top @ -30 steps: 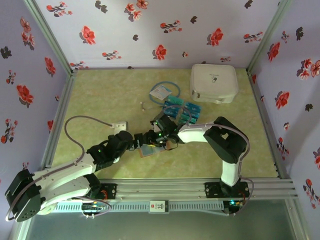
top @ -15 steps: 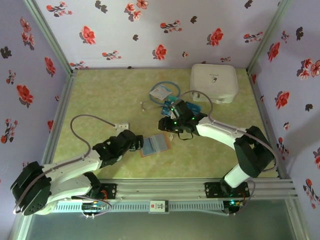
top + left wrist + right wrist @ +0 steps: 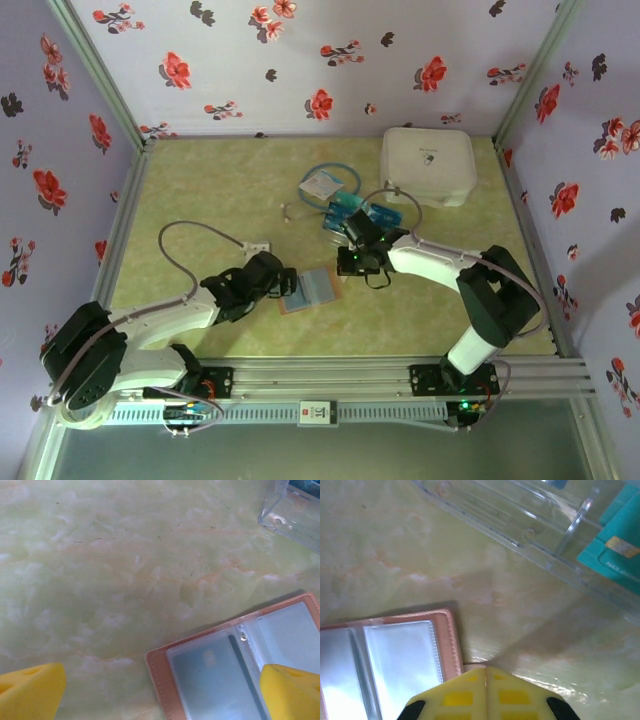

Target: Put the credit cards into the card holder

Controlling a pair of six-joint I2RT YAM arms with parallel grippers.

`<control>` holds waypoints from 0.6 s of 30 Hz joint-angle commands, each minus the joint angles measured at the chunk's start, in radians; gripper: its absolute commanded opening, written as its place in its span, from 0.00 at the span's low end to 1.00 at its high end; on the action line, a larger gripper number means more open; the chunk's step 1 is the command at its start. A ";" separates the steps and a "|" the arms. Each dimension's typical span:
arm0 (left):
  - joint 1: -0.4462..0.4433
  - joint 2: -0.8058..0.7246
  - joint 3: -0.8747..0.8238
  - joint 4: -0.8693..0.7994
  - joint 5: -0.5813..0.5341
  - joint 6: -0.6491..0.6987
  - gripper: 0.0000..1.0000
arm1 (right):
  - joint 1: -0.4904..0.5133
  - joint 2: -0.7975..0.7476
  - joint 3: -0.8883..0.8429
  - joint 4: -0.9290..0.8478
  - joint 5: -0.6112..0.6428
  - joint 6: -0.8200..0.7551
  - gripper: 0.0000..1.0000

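Note:
The card holder [image 3: 311,288] lies open on the green table, reddish-brown with clear sleeves. In the left wrist view a blue card sits inside a sleeve of the card holder [image 3: 220,672]. More credit cards [image 3: 366,217], blue and teal, lie in a clear tray behind it; teal credit cards [image 3: 615,542] show through the tray wall. My left gripper [image 3: 288,279] stands wide open at the holder's left edge, yellow fingertips [image 3: 30,694] far apart. My right gripper [image 3: 347,264] is shut on the holder's small strap, tips [image 3: 486,670] right beside the card holder's [image 3: 405,652] right edge.
A large white zip case [image 3: 428,165] stands at the back right. A pale blue packet with looped tubing [image 3: 325,183] lies behind the tray. A small grey plate [image 3: 258,245] sits left of the holder. The clear tray's [image 3: 292,512] corner is close by.
The right gripper left the card holder, swung back toward the card tray, then came forward to the holder's right edge and shut. The left gripper slid right, closer to the holder.

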 commanded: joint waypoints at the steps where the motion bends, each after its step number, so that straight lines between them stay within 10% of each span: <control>1: 0.009 0.019 0.031 0.017 0.018 0.026 1.00 | -0.013 -0.029 -0.038 -0.027 0.031 -0.008 0.00; 9: 0.013 0.054 0.042 0.037 0.039 0.033 1.00 | -0.025 -0.142 -0.130 -0.036 0.039 0.020 0.00; 14: 0.019 0.070 0.056 0.030 0.052 0.046 1.00 | -0.039 -0.232 -0.078 -0.086 0.050 -0.021 0.41; 18: 0.042 0.067 0.076 -0.004 0.074 0.057 1.00 | -0.086 -0.268 0.053 -0.212 0.120 -0.174 0.55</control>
